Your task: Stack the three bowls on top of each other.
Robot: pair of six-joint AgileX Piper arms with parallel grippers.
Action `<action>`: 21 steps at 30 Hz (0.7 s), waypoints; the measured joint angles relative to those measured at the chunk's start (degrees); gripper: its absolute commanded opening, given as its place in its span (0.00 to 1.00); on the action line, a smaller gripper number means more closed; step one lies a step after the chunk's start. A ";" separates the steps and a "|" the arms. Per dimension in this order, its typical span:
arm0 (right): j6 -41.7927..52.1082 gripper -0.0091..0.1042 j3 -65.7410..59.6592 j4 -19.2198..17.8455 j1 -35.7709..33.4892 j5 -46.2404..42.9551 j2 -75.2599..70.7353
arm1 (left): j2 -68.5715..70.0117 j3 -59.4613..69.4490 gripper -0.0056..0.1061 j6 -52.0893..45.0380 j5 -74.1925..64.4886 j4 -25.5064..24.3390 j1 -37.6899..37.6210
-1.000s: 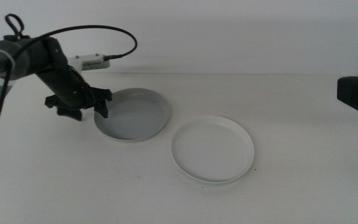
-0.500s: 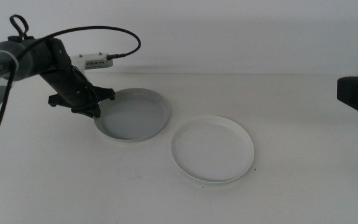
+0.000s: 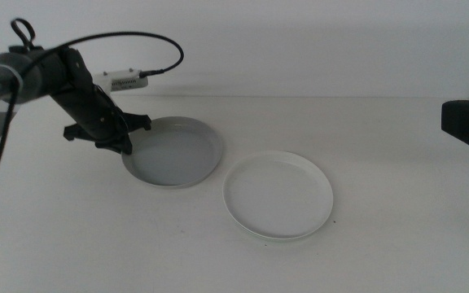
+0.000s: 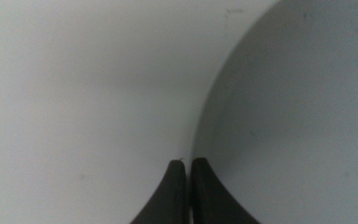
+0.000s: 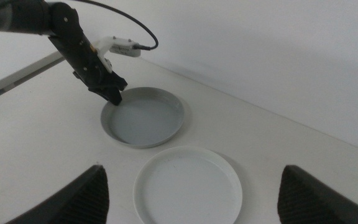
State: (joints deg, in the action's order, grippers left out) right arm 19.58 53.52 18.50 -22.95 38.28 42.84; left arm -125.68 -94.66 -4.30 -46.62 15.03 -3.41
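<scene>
I've got the left gripper (image 3: 125, 140) down at the rim of the grey bowl (image 3: 173, 151), on the edge away from the white bowl (image 3: 278, 195), and from its wrist camera the two dark jaws sit pinched together on that thin rim, one tip inside and one outside. The grey bowl (image 4: 297, 118) is shallow and round, more plate than bowl, with a low upright wall and a flat, plain matt floor. The white bowl looks the same size and shape, lying flat on the table (image 3: 397, 146) just beside the grey one, rims close but apart. My right gripper (image 5: 191, 186) hangs back above the table on the white bowl's side, jaws spread wide, holding nothing.
</scene>
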 measured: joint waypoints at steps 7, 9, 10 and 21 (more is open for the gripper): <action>0.00 0.90 0.00 0.00 0.00 0.00 0.00 | 10.81 0.22 0.04 -3.23 -8.16 2.54 -0.78; 0.00 0.90 0.00 0.00 0.00 0.00 0.00 | 13.65 0.22 0.04 -6.51 -12.15 6.05 -2.60; 0.00 0.90 0.00 0.00 0.00 0.00 0.00 | 14.37 0.22 0.04 -7.47 -13.26 7.18 -3.88; 0.00 0.90 0.00 0.00 0.00 -0.10 0.00 | 11.63 0.22 0.04 -5.11 -12.99 6.61 -14.89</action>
State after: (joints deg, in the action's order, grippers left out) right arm 19.58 53.52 18.50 -22.95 38.18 42.84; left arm -114.05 -94.45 -9.41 -59.61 21.63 -18.30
